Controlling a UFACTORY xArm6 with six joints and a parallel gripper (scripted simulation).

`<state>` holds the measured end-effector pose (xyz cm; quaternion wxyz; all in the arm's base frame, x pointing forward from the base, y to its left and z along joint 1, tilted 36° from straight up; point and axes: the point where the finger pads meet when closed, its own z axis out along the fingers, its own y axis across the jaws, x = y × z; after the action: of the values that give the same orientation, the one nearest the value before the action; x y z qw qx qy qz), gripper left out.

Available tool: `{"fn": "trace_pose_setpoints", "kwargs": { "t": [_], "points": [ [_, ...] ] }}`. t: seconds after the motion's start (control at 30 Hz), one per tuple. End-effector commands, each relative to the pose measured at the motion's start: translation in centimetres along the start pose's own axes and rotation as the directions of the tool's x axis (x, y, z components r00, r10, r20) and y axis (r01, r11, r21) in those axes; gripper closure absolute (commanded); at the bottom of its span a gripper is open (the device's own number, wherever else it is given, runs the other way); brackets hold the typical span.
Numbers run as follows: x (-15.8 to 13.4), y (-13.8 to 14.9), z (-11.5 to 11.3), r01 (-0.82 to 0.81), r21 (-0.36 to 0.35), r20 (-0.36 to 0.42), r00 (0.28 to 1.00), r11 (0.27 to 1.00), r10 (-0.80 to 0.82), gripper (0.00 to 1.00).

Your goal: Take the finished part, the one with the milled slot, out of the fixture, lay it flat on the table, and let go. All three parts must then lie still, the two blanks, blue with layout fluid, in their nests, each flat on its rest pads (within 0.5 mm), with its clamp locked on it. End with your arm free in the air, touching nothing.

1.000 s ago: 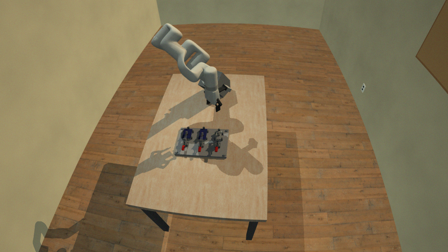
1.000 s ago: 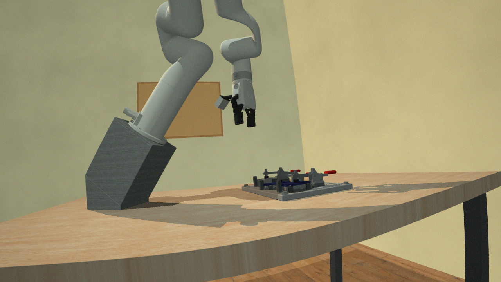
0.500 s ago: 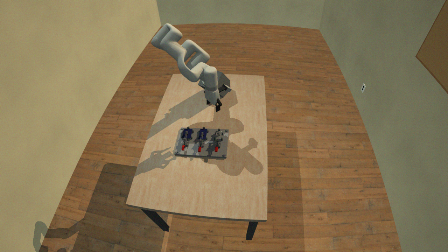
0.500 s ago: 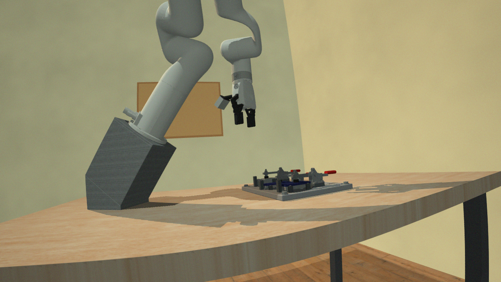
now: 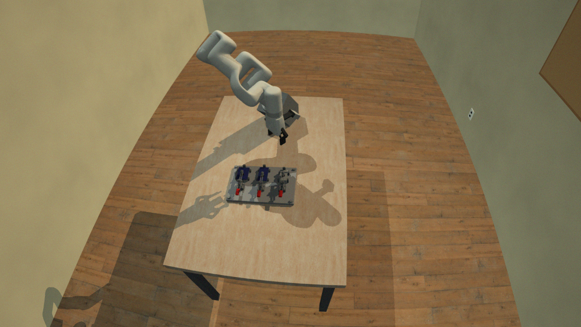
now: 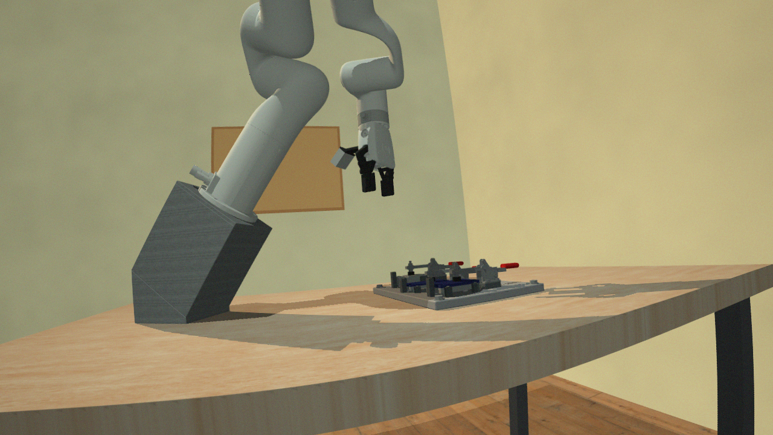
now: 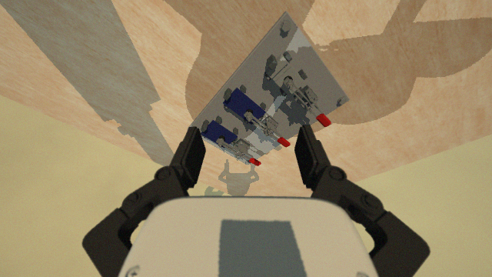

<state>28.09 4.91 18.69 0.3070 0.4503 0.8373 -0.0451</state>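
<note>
A grey fixture plate point(image 5: 263, 183) lies on the table, with three nests side by side. Two blue blanks point(image 5: 243, 170) point(image 5: 263, 171) sit in the left and middle nests. The grey finished part point(image 5: 281, 174) sits in the right nest; its slot is too small to make out. Each nest has a toggle clamp with a red handle point(image 5: 280, 192) over its part. The plate also shows in the wrist view point(image 7: 269, 96), with the grey part point(image 7: 278, 69) nearest. My gripper point(image 5: 282, 137) point(image 6: 376, 183) point(image 7: 249, 138) is open and empty, high above the table between the robot base and the fixture.
The robot stands on a slanted grey pedestal point(image 6: 194, 257) at the far end of the table. The arm's shadow falls across the fixture. A brown board point(image 6: 299, 167) hangs on the wall behind.
</note>
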Motion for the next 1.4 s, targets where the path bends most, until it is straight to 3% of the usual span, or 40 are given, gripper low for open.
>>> {"fn": "trace_pose_setpoints", "kwargs": {
  "t": [0.0, 0.43, 0.57, 1.07, 1.17, 1.37],
  "points": [
    [0.0, 0.1, -0.1, -0.001, -0.002, 0.000, 1.000, 1.000, 0.001, 0.00],
    [-0.2, 0.4, 0.0, -0.123, -0.003, 0.001, 0.992, 0.992, 0.123, 0.00],
    [-0.5, 0.9, 0.1, -0.289, -0.003, 0.001, 0.957, 0.957, 0.289, 0.00],
    [-0.5, 0.9, 0.1, -0.290, -0.003, 0.001, 0.957, 0.957, 0.290, 0.00],
    [-0.7, 1.4, 0.2, -0.451, -0.004, 0.002, 0.893, 0.893, 0.451, 0.00],
    [-0.7, 1.4, 0.2, -0.454, -0.004, 0.002, 0.891, 0.891, 0.454, 0.00]
  ]
}}
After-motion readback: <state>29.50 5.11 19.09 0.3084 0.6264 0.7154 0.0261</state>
